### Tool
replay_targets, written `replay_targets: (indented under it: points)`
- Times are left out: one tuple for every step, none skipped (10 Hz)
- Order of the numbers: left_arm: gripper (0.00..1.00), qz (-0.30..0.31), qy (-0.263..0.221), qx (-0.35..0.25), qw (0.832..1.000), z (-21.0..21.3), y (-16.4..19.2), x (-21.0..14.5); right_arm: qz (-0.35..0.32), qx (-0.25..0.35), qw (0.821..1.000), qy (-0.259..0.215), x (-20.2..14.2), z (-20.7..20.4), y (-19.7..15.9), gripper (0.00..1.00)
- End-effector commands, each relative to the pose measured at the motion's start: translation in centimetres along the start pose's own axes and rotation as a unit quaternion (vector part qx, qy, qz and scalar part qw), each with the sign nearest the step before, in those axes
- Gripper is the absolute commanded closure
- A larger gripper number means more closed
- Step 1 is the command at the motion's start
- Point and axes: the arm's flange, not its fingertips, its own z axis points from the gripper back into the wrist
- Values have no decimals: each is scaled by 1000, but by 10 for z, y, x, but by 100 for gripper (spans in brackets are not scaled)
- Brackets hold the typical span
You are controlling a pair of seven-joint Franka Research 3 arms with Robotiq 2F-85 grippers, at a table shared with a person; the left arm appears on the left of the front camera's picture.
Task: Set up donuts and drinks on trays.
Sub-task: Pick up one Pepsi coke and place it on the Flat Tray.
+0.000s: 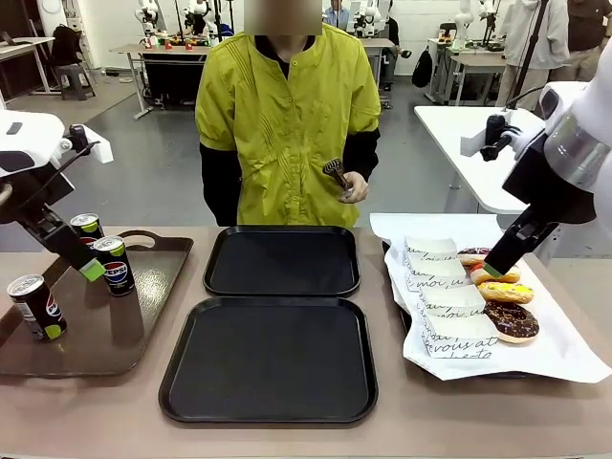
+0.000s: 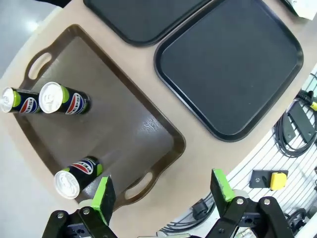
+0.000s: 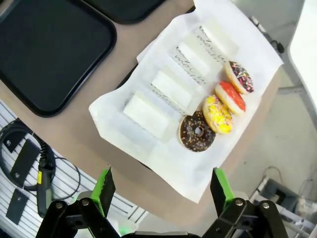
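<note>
Fingers (image 2: 104, 196) of my left gripper (image 2: 162, 192) and right gripper (image 3: 161, 191) stood wide apart, holding nothing. Counted: three drinks (image 1: 115, 265) standing on the brown tray (image 1: 96, 354); two trays (image 1: 268, 359), black, mid-table; four donuts (image 1: 512, 320) beside four white boxes (image 1: 449, 306) on white paper (image 1: 564, 359). The table (image 1: 96, 411) was tan; a person (image 1: 287, 124) stood opposite me in a workshop room.

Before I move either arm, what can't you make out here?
- Paper boxes, front and right wrist views: their paper hides any contents.
- Whatever lies under the white paper, right wrist view: covered by it.
- Tool in the person's hand, front view: too small to identify.
</note>
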Motion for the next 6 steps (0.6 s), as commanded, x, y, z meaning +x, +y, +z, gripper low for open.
replay_targets:
  points:
    - [0, -2, -3, 8, 1000, 5, 0, -2, -1, -3, 1000, -3, -3, 6, 0, 0]
    - [0, 82, -55, -121, 988, 7, 19, 0, -102, 195, 974, -55, -10, 2, -10, 0]
    - [0, 155, -87, -312, 933, 10, 40, -7, -187, 334, 919, -94, -19, -2, -33, 0]
    - [0, 224, -120, -418, 872, 12, 63, -19, -237, 415, 869, -125, -37, -9, -51, 0]
    - [0, 277, -150, -493, 811, 12, 79, -37, -288, 487, 809, -160, -58, -15, -67, 0]
    - [0, 317, -170, -528, 770, 10, 93, -53, -337, 521, 764, -177, -81, -25, -80, 0]
